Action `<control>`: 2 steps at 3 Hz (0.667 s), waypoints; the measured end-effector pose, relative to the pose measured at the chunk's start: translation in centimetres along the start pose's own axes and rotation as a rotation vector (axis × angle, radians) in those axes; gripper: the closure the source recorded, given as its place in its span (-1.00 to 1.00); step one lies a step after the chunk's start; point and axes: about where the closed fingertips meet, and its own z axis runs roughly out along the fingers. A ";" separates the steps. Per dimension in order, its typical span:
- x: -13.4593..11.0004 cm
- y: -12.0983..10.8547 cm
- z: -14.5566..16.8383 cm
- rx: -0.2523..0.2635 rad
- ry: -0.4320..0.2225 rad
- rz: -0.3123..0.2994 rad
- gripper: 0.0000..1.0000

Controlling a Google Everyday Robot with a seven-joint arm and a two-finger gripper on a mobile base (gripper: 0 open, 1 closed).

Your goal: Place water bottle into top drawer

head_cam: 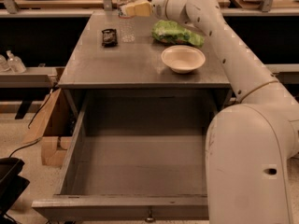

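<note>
The water bottle (125, 17), clear with a white cap, stands upright at the far edge of the grey table (121, 69). My gripper (134, 8) has reached it from the right at label height. It is open, with its pale fingers (140, 7) against the bottle's upper part. The top drawer (121, 208) is pulled fully out below the tabletop. Its inside is bare and its small knob (149, 215) shows at the front. My arm (247, 139) hides the drawer's right side.
On the table are a white bowl (183, 58), a green bag (176, 33) and a small dark packet (109, 36). Small pump bottles (11, 62) stand on a shelf at left. A cardboard box (46, 129) and cables lie on the floor at left.
</note>
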 end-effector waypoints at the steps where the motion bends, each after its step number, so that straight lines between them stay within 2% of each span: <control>1: 0.2 1.8 2.4 -0.017 -0.010 0.063 -1.00; 2: 1.4 3.2 4.7 -0.019 0.016 0.089 -1.00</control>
